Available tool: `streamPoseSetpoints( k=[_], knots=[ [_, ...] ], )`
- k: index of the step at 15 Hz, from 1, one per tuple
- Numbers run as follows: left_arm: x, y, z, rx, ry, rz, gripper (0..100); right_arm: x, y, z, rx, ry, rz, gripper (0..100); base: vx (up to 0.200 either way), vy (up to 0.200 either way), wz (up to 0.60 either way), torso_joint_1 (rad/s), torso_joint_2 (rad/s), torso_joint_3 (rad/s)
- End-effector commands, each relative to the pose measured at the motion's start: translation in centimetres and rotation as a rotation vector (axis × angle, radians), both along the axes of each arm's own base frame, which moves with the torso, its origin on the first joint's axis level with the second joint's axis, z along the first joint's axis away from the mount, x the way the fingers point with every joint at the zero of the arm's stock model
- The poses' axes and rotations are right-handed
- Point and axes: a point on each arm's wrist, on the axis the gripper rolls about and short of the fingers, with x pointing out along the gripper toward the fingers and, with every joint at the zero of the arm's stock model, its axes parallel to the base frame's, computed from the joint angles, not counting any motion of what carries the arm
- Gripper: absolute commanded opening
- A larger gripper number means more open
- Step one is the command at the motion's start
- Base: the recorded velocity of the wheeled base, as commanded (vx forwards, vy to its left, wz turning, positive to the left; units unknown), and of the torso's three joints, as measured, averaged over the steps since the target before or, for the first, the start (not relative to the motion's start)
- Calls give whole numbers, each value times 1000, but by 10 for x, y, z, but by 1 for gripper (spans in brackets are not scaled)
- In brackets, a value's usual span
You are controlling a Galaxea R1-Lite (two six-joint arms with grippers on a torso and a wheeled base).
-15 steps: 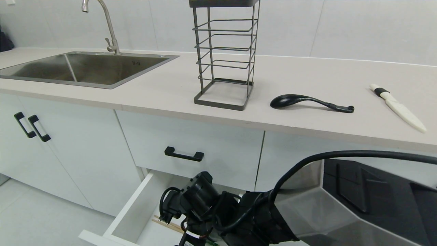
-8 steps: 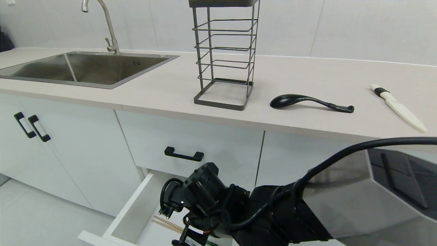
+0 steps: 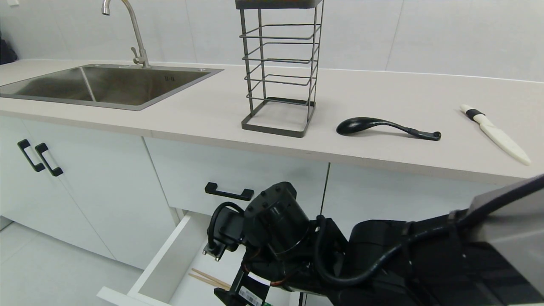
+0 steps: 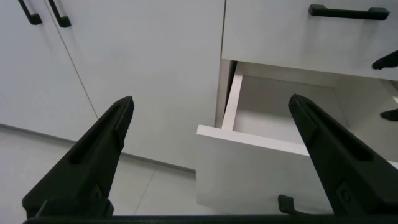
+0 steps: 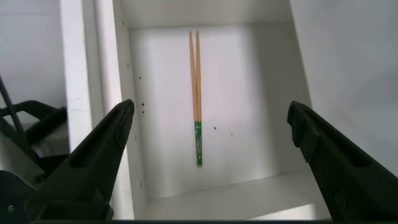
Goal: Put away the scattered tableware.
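Got right gripper (image 5: pixel 209 111) gaping wide above chopsticks (image 5: pixel 196 93) in open drawer (image 5: pixel 81 93); got left gripper (image 4: pixel 211 106) equally wide; seeing spoon (image 3: pixel 384 126), knife (image 3: pixel 495 134) on counter (image 3: pixel 191 106).

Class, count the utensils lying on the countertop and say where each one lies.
2. The black spoon lies just right of the wire rack; the white knife lies farther right, near the view's edge. More could lie past that edge.

black curved spoon (image 3: pixel 365 125): glossy, smooth, plastic-looking | cream knife with black band (image 3: pixel 495 134): matt, smooth | pale wooden chopsticks with green ends (image 5: pixel 196 115): bare wood, painted tips | dark grey wire rack (image 3: pixel 278 72): matt metal | steel sink (image 3: pixel 127 87): brushed metal | curved tap (image 3: pixel 135 29): polished metal | beige countertop (image 3: pixel 204 106): matt, smooth | white drawer (image 5: pixel 261 93): smooth, satin
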Motion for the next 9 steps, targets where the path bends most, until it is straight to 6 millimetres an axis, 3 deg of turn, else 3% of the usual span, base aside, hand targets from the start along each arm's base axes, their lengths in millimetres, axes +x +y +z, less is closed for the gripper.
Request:
streamPoseSetpoints(
  k=[1, 5, 9],
  knots=[
    [0, 0, 0, 0, 1, 0, 100, -8, -13, 22, 53, -31, 2, 100, 0, 0, 0, 0, 0, 0],
    [0, 0, 0, 0, 1, 0, 100, -22, -33, 33, 76, -46, 12, 100, 0, 0, 0, 0, 0, 0],
    [0, 0, 0, 0, 1, 0, 100, -30, -52, 25, 20, -53, -27, 100, 0, 0, 0, 0, 0, 0]
  ],
)
